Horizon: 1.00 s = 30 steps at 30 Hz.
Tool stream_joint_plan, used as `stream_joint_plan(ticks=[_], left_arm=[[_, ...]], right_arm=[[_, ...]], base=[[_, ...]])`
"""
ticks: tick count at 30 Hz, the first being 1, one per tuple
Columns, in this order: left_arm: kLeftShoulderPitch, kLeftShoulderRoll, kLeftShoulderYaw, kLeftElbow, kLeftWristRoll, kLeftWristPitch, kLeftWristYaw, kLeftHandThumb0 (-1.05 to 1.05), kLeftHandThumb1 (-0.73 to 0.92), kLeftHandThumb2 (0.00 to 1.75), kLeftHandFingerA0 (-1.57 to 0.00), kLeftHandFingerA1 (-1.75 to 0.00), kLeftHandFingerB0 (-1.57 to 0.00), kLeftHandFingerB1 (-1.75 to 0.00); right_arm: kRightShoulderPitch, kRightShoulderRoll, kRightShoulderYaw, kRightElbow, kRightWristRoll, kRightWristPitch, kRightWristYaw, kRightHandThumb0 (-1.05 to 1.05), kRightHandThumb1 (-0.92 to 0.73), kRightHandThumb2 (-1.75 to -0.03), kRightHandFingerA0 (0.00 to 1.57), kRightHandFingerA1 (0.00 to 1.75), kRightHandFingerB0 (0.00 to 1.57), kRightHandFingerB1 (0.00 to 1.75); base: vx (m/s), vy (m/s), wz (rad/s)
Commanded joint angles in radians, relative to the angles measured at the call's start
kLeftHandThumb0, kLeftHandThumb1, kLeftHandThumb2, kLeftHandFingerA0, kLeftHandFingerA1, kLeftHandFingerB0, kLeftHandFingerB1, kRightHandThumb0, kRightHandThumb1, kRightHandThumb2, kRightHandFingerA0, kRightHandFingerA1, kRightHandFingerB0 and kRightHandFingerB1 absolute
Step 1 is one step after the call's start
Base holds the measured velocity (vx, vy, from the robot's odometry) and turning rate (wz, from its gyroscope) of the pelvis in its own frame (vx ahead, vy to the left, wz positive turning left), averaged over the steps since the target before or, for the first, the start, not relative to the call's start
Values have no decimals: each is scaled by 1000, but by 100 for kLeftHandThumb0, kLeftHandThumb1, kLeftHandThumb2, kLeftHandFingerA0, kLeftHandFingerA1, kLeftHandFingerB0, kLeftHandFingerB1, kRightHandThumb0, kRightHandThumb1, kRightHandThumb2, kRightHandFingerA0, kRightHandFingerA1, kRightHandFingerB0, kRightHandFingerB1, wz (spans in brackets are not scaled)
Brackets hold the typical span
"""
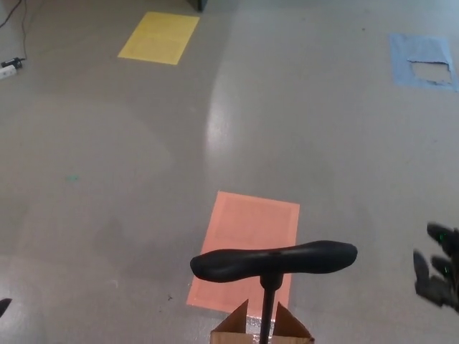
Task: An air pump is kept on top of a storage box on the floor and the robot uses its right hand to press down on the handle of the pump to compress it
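The air pump's black T-handle (273, 260) stands raised at the bottom centre of the head view. Its thin black shaft (267, 309) runs down into a brown cardboard storage box (234, 330), of which only the top flaps show at the picture's lower edge. My right hand (439, 275) is at the far right edge, level with the handle and well off to its right, touching nothing. Its black fingers (422, 263) are spread and hold nothing. A dark sliver of my left hand (3, 307) shows at the left edge.
An orange sheet (249, 247) lies on the grey floor just behind the pump. A yellow sheet (159, 37) lies far left, a torn blue sheet (423, 61) far right. A power strip (8, 69) and cable sit at the far left edge.
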Motion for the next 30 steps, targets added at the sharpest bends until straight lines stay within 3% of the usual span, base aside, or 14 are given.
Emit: stream_joint_plan(ticks=[1, 5, 10, 11, 17, 18, 19, 21, 22, 23, 25, 26, 28, 30], left_arm=[[-10, 19, -7, -24, 6, -62, -17, -36, 68, 67, -18, -37, -15, -33], [-22, 24, -21, -44, 20, -69, -16, -39, 68, 68, -16, -37, -14, -32], [-30, 19, -25, -87, 13, -79, -32, -48, 73, 72, -14, -36, -12, -33], [-33, 17, -30, -100, 18, -80, -31, -27, 67, 111, -1, -48, 0, -47], [-33, -10, -58, -135, 36, -70, -36, -27, 67, 111, -1, -48, 0, -47], [-36, -16, -68, -139, 43, -66, -40, -28, 66, 111, -1, -48, 0, -47], [-38, -21, -73, -141, 46, -63, -43, -28, 65, 111, -1, -49, 0, -47], [-39, -32, -78, -143, 46, -58, -46, -28, 65, 111, -1, -48, 0, -47], [-50, -48, -80, -146, 41, -42, -53, -28, 66, 111, -1, -48, 0, -47], [-52, -59, -82, -149, 39, -34, -55, -27, 66, 110, -1, -49, 0, -47], [-47, -69, -90, -146, 46, -30, -50, -28, 65, 110, -1, -49, 0, -47], [-48, -72, -97, -144, 53, -26, -46, -27, 65, 110, -1, -49, 0, -47], [-49, -76, -106, -136, 65, -26, -40, -28, 65, 110, -1, -48, 0, -47], [-54, -77, -108, -125, 67, -29, -38, -28, 65, 110, -1, -48, 0, -47]], right_arm=[[228, 43, -175, -741, 292, -244, -5, -66, -88, -66, 20, 30, 22, 30], [230, -1, -206, -1045, 316, -195, -10, -63, -85, -66, 23, 29, 22, 29], [145, -98, -267, -1385, 336, -6, -27, -71, -82, -65, 27, 30, 23, 29], [102, -143, -274, -1442, 355, 49, -8, -70, -81, -65, 24, 29, 23, 29], [-41, -276, -232, -1552, 405, 195, 105, -66, -77, -64, 20, 28, 21, 28], [-99, -306, -198, -1592, 430, 269, 130, -69, -76, -63, 17, 26, 20, 27], [-134, -325, -180, -1612, 443, 307, 148, -36, -48, -105, 0, 49, 0, 47], [-174, -346, -160, -1632, 457, 343, 169, -36, -47, -104, 0, 49, 0, 47], [-230, -364, -125, -1657, 442, 395, 193, -72, -78, -65, 13, 26, 15, 26], [-261, -375, -105, -1671, 444, 422, 209, -86, -65, -95, 3, 34, 6, 37], [-295, -385, -81, -1678, 451, 443, 232, -74, -62, -98, 4, 38, 5, 38], [-315, -386, -67, -1679, 443, 453, 245, -73, -78, -65, 12, 25, 14, 25], [-374, -389, -25, -1681, 404, 496, 280, -77, -75, -70, 12, 27, 11, 24], [-416, -406, 6, -1680, 351, 524, 319, -74, -86, -67, 11, 26, 10, 24]], base=[[0, 0, 0], [0, 0, 0], [0, 0, 0], [0, 0, 0], [0, 0, 0], [0, 0, 0], [0, 0, 0], [0, 0, 0], [0, 0, 0], [0, 0, 0], [0, 0, 0], [0, 0, 0], [0, 0, 0], [0, 0, 0]])
